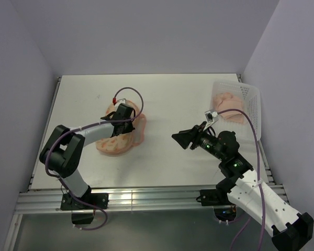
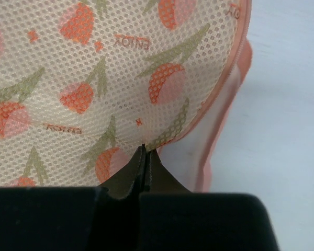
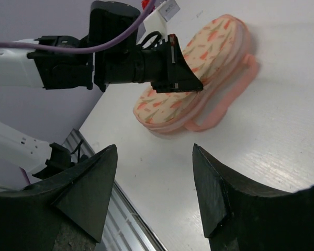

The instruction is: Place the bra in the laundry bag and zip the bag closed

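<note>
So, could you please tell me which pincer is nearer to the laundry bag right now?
Left. The left pincer is shut right at the mesh top of the laundry bag; the right pincer hangs open, well apart to the bag's right.

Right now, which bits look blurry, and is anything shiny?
Left wrist: the laundry bag mesh is sharp, the left gripper dark and soft. Right wrist: the right gripper looks soft, and the table has shiny streaks. Top external: the rail glares brightly.
</note>
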